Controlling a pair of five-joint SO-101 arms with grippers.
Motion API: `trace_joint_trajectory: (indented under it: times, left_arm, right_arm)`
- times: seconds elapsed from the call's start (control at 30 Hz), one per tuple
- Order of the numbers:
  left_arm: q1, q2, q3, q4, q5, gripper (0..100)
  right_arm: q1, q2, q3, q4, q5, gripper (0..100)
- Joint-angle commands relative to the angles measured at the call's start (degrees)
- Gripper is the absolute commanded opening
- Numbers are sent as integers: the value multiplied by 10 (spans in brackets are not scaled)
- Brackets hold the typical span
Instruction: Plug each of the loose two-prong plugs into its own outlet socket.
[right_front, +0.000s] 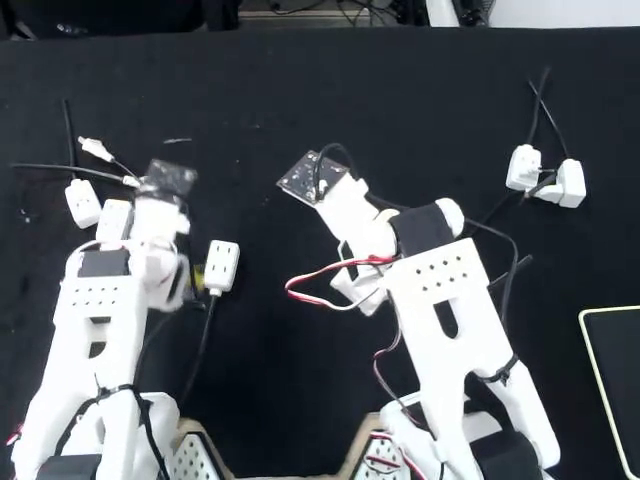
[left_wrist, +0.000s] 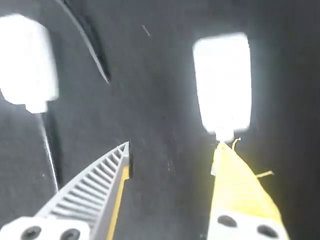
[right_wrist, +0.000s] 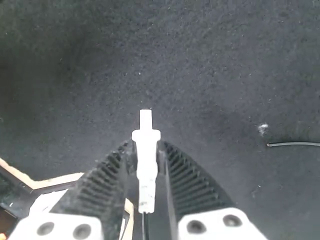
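Black tabletop (right_front: 300, 90). Two white arms come in from the near edge.

Right gripper (right_wrist: 146, 150): fingers clamped on a slim white plug (right_wrist: 145, 131). The plug lies lengthwise between the ribbed pads, narrow tip pointing away from the wrist. A thin cord runs back between the fingers. Bare cloth lies beneath; cannot tell whether the tip touches it. In the high view the right arm (right_front: 440, 290) stands at centre, with its wrist leaning far and left of its base.

Left gripper (left_wrist: 172, 150): fingers apart, nothing between them. The yellow fingertip (left_wrist: 222, 150) touches the end of a white block (left_wrist: 222, 80) that faces the gripper. A second white block (left_wrist: 24, 57) lies well apart from the first, beyond the grey finger, with a thin cord coming off it. Both are blurred; cannot tell plug from outlet here.

High view, left side: the left arm (right_front: 100, 300). A white outlet (right_front: 221, 265) with dark slots lies just right of its wrist. A yellow bit touches the outlet's left side, and a black cord (right_front: 200, 340) runs toward the near edge. A small white piece (right_front: 83, 203) lies left of the wrist.

Far right: a pair of white pieces (right_front: 523, 165) close together, with black cords attached. At the near right edge, a dark slab (right_front: 612, 380) with a pale rim.
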Motion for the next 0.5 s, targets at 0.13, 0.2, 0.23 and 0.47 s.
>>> trace_joint_trajectory:
  times: [0.13, 0.2, 0.23, 0.47]
  left_arm:
    - [-1, 106, -17, -160, 134, 263]
    - [-14, 162, -44, -165, 137, 263]
    - [-22, 185, -64, -164, 150, 263]
    - [-2, 280, -150, -98, 169, 263]
  right_arm:
    - [10, -24, -2, 10, 4, 11]
    - [10, -24, -2, 20, 4, 11]
    - [10, -24, -2, 25, 4, 11]
    - [10, -24, -2, 26, 4, 11]
